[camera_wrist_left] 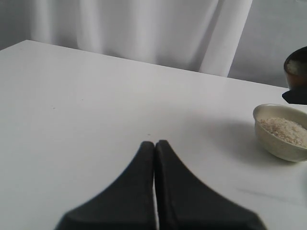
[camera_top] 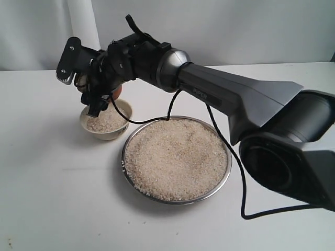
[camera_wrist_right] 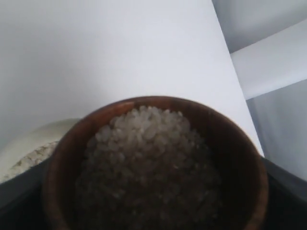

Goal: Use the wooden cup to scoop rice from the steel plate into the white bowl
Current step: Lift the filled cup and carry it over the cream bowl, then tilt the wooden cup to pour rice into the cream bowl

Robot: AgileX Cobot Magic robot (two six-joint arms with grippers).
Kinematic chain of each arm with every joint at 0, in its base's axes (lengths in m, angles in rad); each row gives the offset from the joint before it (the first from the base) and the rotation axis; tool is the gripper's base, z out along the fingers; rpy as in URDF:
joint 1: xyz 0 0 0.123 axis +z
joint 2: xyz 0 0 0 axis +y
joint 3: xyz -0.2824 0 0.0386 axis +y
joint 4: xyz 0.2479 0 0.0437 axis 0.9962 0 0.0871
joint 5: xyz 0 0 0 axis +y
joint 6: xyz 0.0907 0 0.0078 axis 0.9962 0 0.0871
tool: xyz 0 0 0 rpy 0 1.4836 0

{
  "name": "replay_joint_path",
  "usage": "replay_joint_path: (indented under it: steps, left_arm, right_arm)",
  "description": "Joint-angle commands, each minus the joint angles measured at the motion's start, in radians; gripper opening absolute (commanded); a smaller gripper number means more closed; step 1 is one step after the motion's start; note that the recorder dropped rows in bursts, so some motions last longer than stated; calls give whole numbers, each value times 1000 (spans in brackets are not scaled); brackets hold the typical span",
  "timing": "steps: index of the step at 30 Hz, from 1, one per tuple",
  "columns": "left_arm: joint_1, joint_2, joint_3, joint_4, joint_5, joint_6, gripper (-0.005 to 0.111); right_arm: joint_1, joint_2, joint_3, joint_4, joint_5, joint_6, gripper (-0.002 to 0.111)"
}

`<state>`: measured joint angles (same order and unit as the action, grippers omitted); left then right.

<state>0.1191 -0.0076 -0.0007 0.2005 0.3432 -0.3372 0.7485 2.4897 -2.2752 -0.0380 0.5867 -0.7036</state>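
Note:
My right gripper (camera_top: 84, 89) reaches across to the left and is shut on the wooden cup (camera_top: 117, 92), mostly hidden behind the fingers. The right wrist view shows the reddish-brown cup (camera_wrist_right: 62, 158) filled with rice (camera_wrist_right: 144, 143), gripped in the right gripper (camera_wrist_right: 153, 211). It hangs just above the white bowl (camera_top: 107, 135), which holds a low layer of rice (camera_top: 104, 123). The steel plate (camera_top: 178, 202) beside it carries a wide heap of rice (camera_top: 175, 157). My left gripper (camera_wrist_left: 154, 143) is shut and empty over bare table; from there the bowl (camera_wrist_left: 276, 143) and cup (camera_wrist_left: 296, 67) show far off.
A black cable (camera_top: 238, 172) droops from the right arm across the plate's far and right side down to the table. White curtain (camera_wrist_left: 144, 28) hangs behind the white table (camera_top: 57, 198). The bowl's rim (camera_wrist_right: 33, 139) peeks past the cup.

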Motion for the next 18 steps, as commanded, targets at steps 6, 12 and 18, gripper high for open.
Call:
replay_joint_path:
  steps: [6, 12, 18]
  left_arm:
    - [-1, 8, 1, -4, -6, -2, 0]
    - [-1, 8, 1, -4, -6, -2, 0]
    - [-1, 8, 1, -4, -6, -2, 0]
  right_arm:
    - [4, -8, -13, -136, -37, -42, 0]
    - [32, -8, -13, -365, -31, -55, 0]
    - [58, -6, -13, -558, -3, -55, 0]
